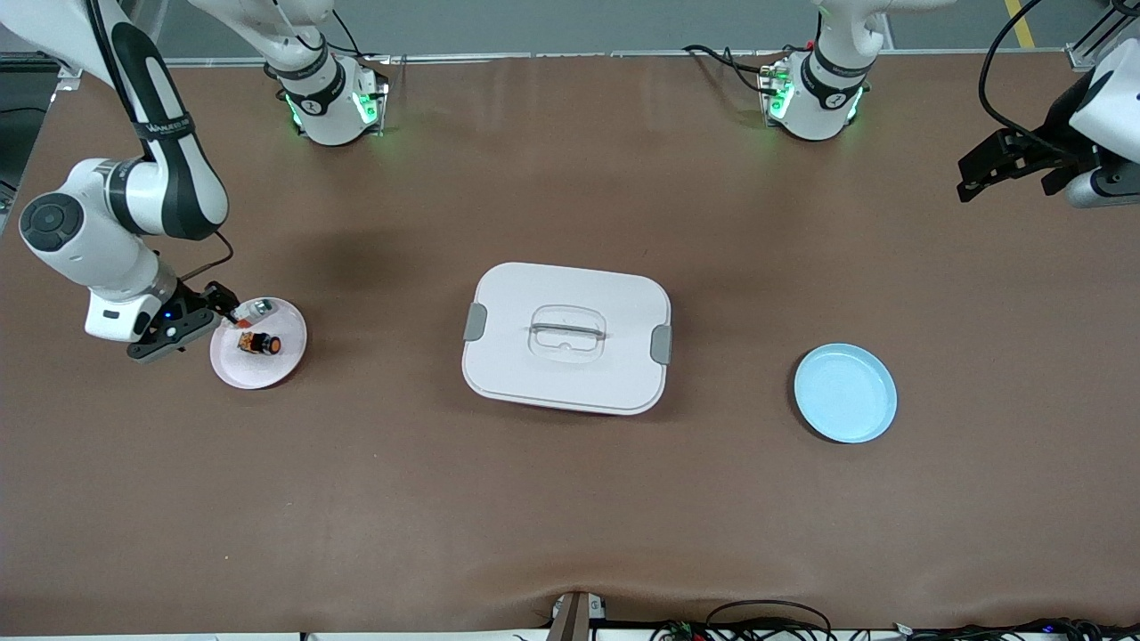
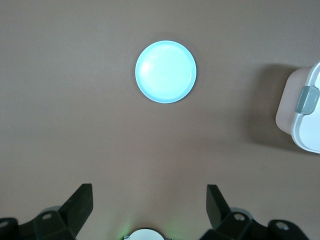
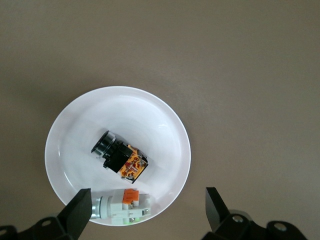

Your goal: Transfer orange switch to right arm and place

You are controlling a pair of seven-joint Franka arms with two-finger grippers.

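**Two Look-Alike Parts Share One Plate as Pincer Hovers**

Nearest the front camera among the things on the desk, the pale blue plate (image 1: 845,393) sits bare toward the left arm's end. Midway along the desk stands a white lidded box (image 1: 566,337), clasps at both ends, squarely between the two plates; any hand-over would likely have to be carried above it, and a low pass could clip its lid.

Toward the right arm's end, the white plate (image 1: 258,344) holds the orange switch (image 1: 258,342), lying on its side near the plate's middle. Just beside it on the same plate, slightly farther from the camera, rests a silver-white part (image 1: 259,309) with a red fleck. That closeness is the main hazard: a slightly misjudged descent could grab or knock the wrong part, or tip the switch and roll it off the shallow rim.

The right pincer (image 1: 191,319) hangs over the plate's edge, jaws spread wide, holding nothing. The left pincer (image 1: 1015,165) waits high over the desk's corner at its own end, likewise fully open and empty.
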